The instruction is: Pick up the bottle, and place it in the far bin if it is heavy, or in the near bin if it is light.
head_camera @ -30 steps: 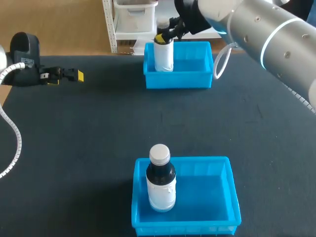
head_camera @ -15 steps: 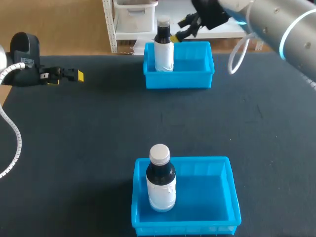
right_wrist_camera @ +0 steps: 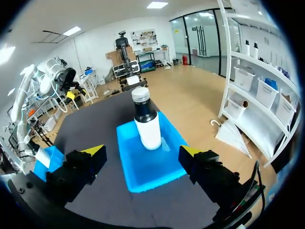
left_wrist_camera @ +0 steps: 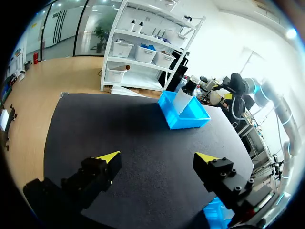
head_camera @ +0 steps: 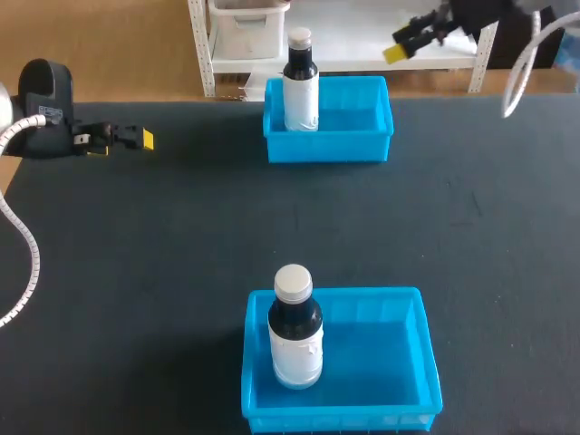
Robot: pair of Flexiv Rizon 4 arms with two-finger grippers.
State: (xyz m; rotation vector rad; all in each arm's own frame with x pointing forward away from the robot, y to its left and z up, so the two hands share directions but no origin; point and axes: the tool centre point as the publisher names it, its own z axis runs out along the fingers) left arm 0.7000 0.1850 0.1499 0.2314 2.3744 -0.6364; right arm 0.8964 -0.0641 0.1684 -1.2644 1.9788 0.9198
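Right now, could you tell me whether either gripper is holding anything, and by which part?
Nothing is held: the left gripper and the right gripper are both open, and the bottle stands free in the far bin.

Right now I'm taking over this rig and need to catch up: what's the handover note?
Left claw: open, empty, at the table's left edge.
Right claw: open, empty, up beyond the far bin.
Far bottle stands upright in the far bin; near bottle upright in the near bin.
Done: both bottles binned.
Left: no bottle seen outside a bin; weight sorting cannot be checked by sight.
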